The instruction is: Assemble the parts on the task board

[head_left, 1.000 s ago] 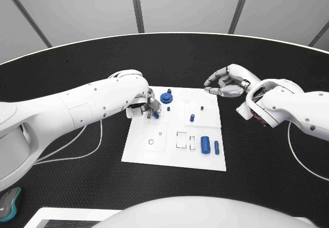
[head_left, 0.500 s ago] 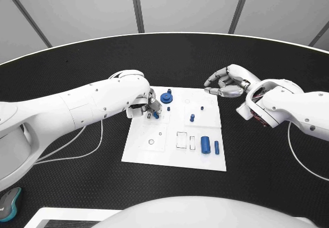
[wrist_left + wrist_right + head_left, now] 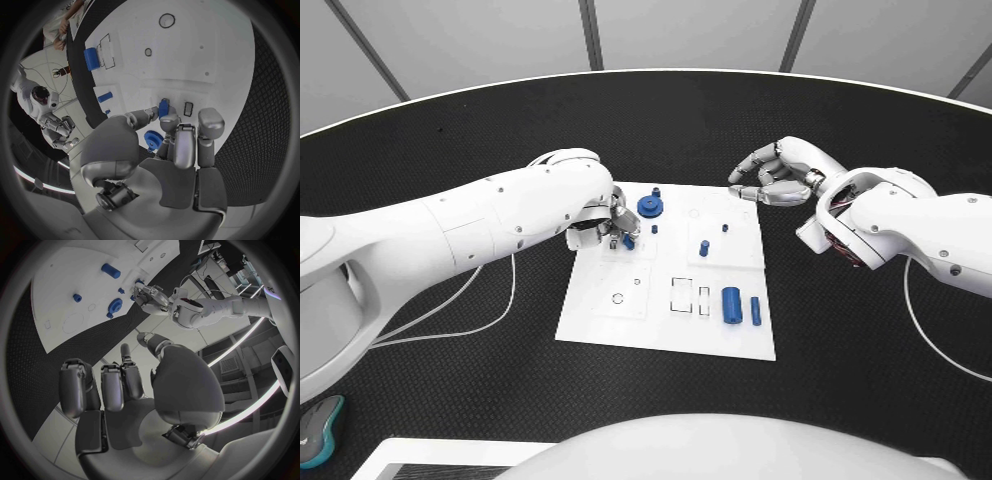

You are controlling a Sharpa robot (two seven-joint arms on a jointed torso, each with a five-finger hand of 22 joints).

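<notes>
The white task board [image 3: 625, 320] lies mid-table. My left hand [image 3: 603, 226] hovers low over its far left part and pinches a small blue part [image 3: 164, 108] between thumb and finger, right beside a small rectangular slot [image 3: 188, 109]. A blue gear [image 3: 651, 206] stands just beyond that hand. A short peg [image 3: 704, 247] stands mid-board. A thick blue cylinder [image 3: 731, 304] and a thin one [image 3: 756, 310] lie near the right edge. My right hand [image 3: 783, 172] hangs past the board's far right corner, its fingers [image 3: 112, 387] curled in with nothing in them.
A white cable [image 3: 473, 300] loops over the black table to the left of the board. A dark teal object [image 3: 315, 432] and a white sheet [image 3: 430, 455] lie at the near left edge. The table's curved rim [image 3: 646, 72] runs along the far side.
</notes>
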